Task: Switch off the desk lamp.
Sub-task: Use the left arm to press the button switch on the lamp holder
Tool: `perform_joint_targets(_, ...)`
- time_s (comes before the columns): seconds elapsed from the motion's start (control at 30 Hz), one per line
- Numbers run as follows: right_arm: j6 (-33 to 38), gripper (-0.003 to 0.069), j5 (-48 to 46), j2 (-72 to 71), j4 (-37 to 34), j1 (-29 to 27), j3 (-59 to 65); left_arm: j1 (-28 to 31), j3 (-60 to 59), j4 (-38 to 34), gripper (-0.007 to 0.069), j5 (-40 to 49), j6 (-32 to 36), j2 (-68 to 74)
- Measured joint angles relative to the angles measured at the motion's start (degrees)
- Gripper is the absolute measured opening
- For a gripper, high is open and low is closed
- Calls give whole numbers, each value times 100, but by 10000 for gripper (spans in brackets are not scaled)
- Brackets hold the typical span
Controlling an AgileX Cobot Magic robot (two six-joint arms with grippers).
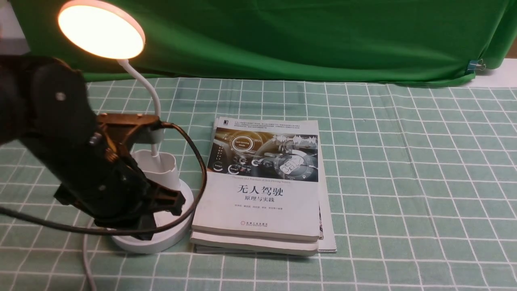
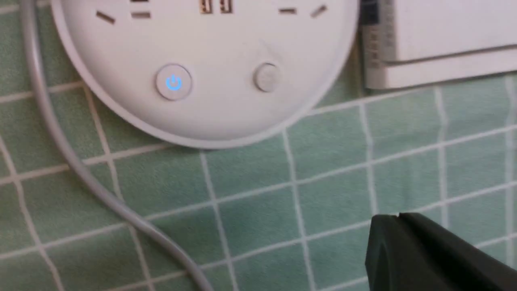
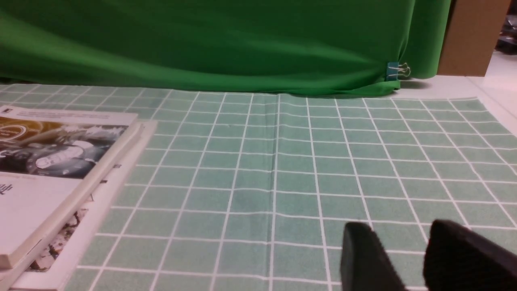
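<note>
The desk lamp stands at the table's left, and its round disc head glows warm white. Its gooseneck runs down to the cup holder and the round base. In the left wrist view the base shows sockets, a power button lit blue and a plain button. My left gripper is shut and empty, hovering over the cloth just in front of the base; in the front view the left gripper covers the base's front. My right gripper is open and empty.
A stack of books lies right beside the lamp base, also in the left wrist view and the right wrist view. The lamp's grey cord curves over the green checked cloth. A green backdrop hangs behind.
</note>
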State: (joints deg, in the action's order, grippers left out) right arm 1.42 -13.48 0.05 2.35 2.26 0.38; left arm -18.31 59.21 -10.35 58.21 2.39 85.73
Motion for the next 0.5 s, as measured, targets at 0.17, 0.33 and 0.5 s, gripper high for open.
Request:
perform_joint_targets(0.17,0,242,0,0,0,0,0,0,25,337,0,-123,-109,406)
perform_joint_targets(0.33,0,242,0,0,0,0,0,0,287,472,0,-171,-135,749)
perform_joint_targets(0.5,0,242,0,0,0,0,0,0,714,510,0,-87,-135,1127)
